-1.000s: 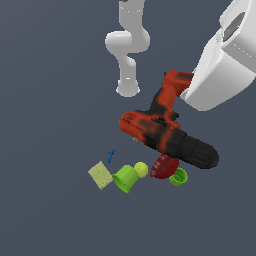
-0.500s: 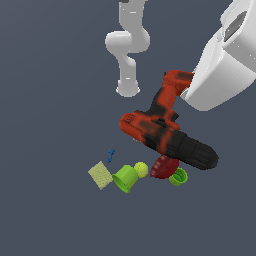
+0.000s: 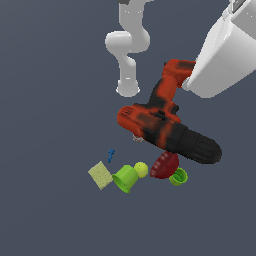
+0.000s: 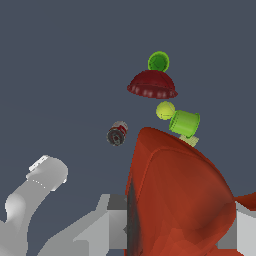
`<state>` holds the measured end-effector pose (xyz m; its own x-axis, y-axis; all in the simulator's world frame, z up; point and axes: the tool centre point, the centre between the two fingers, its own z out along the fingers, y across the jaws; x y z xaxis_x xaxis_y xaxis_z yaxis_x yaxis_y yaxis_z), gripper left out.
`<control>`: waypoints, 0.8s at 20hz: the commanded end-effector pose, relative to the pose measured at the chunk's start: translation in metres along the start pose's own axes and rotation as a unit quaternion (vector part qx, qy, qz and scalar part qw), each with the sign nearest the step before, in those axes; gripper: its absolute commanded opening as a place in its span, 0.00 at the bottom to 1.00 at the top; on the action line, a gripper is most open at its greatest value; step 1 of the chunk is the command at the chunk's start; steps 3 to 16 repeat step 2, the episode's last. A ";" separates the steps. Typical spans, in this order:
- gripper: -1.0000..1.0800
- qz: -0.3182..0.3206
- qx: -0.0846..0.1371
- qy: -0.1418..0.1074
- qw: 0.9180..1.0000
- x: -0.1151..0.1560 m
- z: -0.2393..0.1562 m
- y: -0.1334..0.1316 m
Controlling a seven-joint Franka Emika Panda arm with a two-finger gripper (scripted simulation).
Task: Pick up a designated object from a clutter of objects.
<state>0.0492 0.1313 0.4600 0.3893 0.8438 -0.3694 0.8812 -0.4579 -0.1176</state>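
Note:
The red-orange and black drill hangs in the air above the clutter, its black chuck towards the exterior view's right and its handle running up into my gripper. The white arm hides the jaws there. In the wrist view the drill's red body fills the space between my grey fingers, which are shut on it. Below lie a dark red bowl, two lime green cups, a yellow-green ball, a pale green sponge and a tiny blue piece.
A small can lies apart from the group; in the exterior view the drill mostly hides it. The arm's white base column stands behind the clutter. The floor is plain dark grey all round.

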 end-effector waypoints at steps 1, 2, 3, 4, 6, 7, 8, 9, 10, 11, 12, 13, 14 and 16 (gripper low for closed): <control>0.00 0.001 -0.003 0.002 1.000 -0.002 -0.005 0.000; 0.00 0.001 -0.003 0.002 1.000 -0.002 -0.005 0.000; 0.00 0.001 -0.003 0.002 1.000 -0.002 -0.005 0.000; 0.00 0.001 -0.003 0.002 1.000 -0.002 -0.005 0.000; 0.00 0.001 -0.003 0.002 1.000 -0.002 -0.005 0.000; 0.00 0.001 -0.003 0.002 1.000 -0.002 -0.005 0.000; 0.00 0.001 -0.003 0.002 1.000 -0.002 -0.005 0.000; 0.00 0.001 -0.003 0.002 1.000 -0.002 -0.005 0.000; 0.00 0.001 -0.003 0.002 1.000 -0.002 -0.005 0.000; 0.00 0.001 -0.003 0.002 1.000 -0.002 -0.005 0.000; 0.00 0.001 -0.003 0.002 1.000 -0.002 -0.005 0.000; 0.00 0.001 -0.003 0.002 1.000 -0.002 -0.005 0.000; 0.00 0.001 -0.003 0.002 1.000 -0.002 -0.005 0.000; 0.00 0.001 -0.003 0.002 1.000 -0.002 -0.005 0.000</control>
